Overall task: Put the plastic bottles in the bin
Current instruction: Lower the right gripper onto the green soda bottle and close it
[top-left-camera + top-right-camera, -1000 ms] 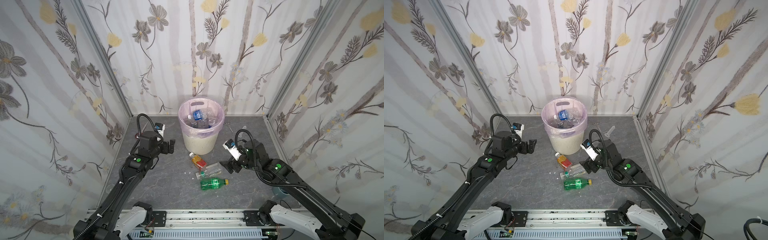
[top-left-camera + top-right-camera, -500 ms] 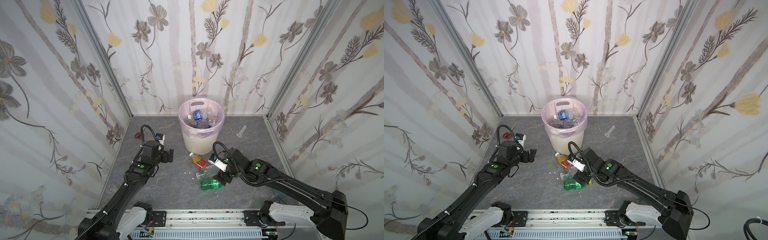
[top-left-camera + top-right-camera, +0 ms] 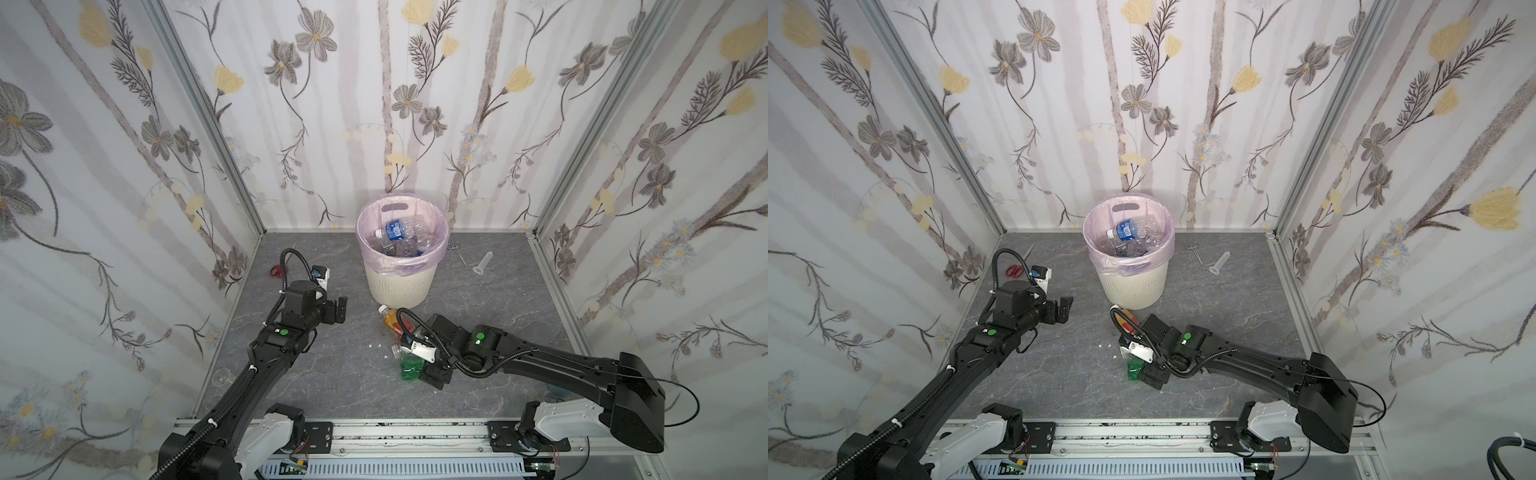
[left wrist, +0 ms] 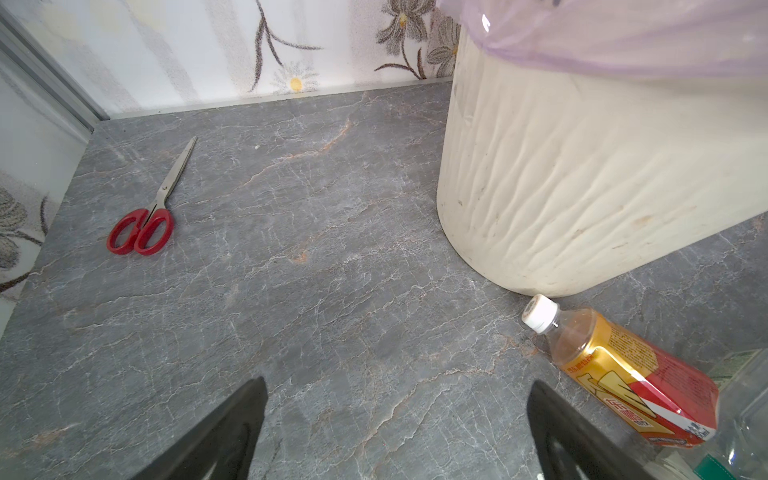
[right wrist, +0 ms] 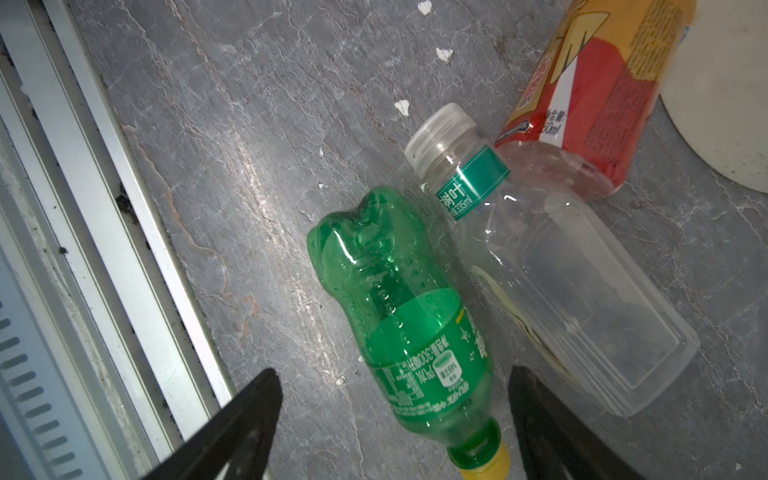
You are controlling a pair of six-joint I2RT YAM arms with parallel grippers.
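The cream ribbed bin (image 3: 401, 282) (image 3: 1133, 286) (image 4: 582, 166) with a pink liner stands at the back middle, with several clear plastic bottles inside. In front of it lie an orange bottle (image 3: 390, 322) (image 4: 623, 374) (image 5: 590, 83), a clear bottle with a green label (image 5: 561, 270) and a green bottle (image 3: 409, 368) (image 3: 1133, 370) (image 5: 399, 316). My right gripper (image 3: 432, 374) (image 3: 1152, 374) (image 5: 392, 374) is open low over the green bottle. Its fingers straddle the bottle's yellow-capped end without pressing it. My left gripper (image 3: 336, 309) (image 3: 1059, 309) (image 4: 397, 382) hangs open and empty, left of the bin.
Red scissors (image 3: 275, 271) (image 4: 141, 230) lie by the left wall. Metal forceps (image 3: 457, 251) and a clear flared tube (image 3: 484, 264) lie right of the bin. White crumbs (image 3: 376, 345) dot the floor. The front rail (image 5: 104, 208) runs close beside the green bottle.
My right arm has swung left and down from beside the bottles onto the green one, its jaws narrowing. My left arm drew back a little from the bin, then held still.
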